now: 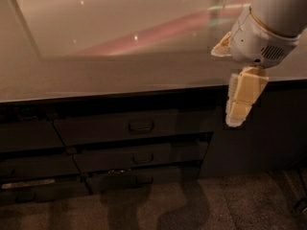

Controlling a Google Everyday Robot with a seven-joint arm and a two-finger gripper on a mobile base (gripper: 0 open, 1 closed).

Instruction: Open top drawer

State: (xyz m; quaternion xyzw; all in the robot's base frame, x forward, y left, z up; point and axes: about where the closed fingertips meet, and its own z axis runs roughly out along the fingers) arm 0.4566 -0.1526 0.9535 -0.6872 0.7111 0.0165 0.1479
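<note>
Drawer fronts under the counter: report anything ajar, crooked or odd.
Nothing clearly wrong. The wide dark grey top drawer sits shut and level. One pale streak low on the left breaks the dark fronts; what it is, I cannot tell. The cream claw hangs right of the drawers.
</note>
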